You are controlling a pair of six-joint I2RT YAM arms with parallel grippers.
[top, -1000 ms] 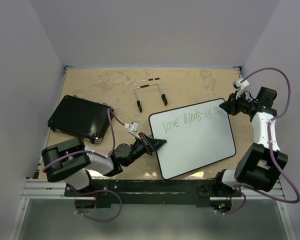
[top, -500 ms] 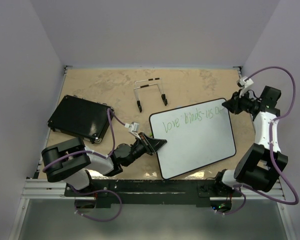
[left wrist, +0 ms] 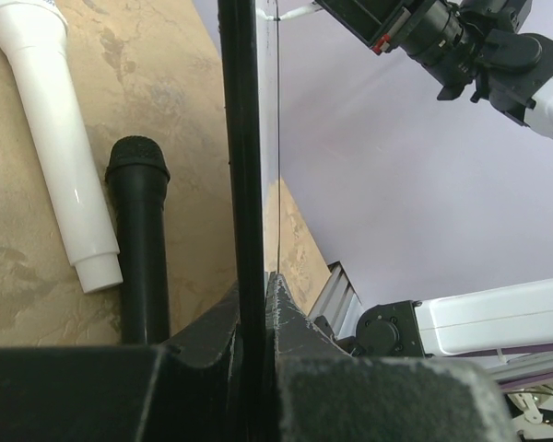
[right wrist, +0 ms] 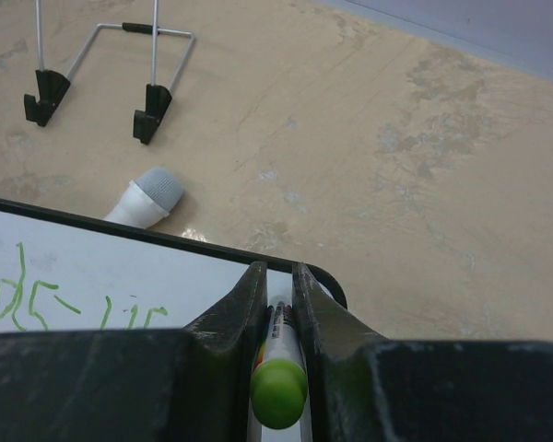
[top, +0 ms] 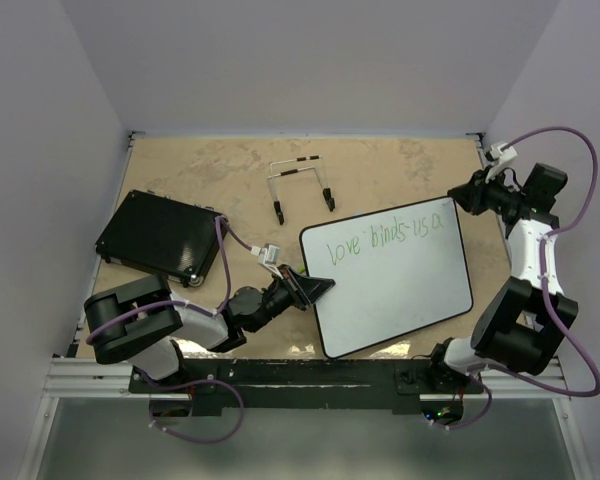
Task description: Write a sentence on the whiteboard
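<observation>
The whiteboard is held tilted over the table, right of centre. The sentence is one green line along its far edge, reading roughly "love binds us a". My left gripper is shut on the board's left edge; in the left wrist view the black frame runs between the closed fingers of that gripper. My right gripper hovers at the board's far right corner, shut on a green-capped marker. In the right wrist view that gripper stands over the corner of the board, with green strokes to the left.
A black textured pad lies at the left. A wire stand sits beyond the board. A white microphone and a black microphone lie by the board's edge; the white microphone's grey head shows past the far edge.
My right gripper has moved right and away with the marker, off the end of the line, so the last letter now shows. The left arm and the board have not moved.
</observation>
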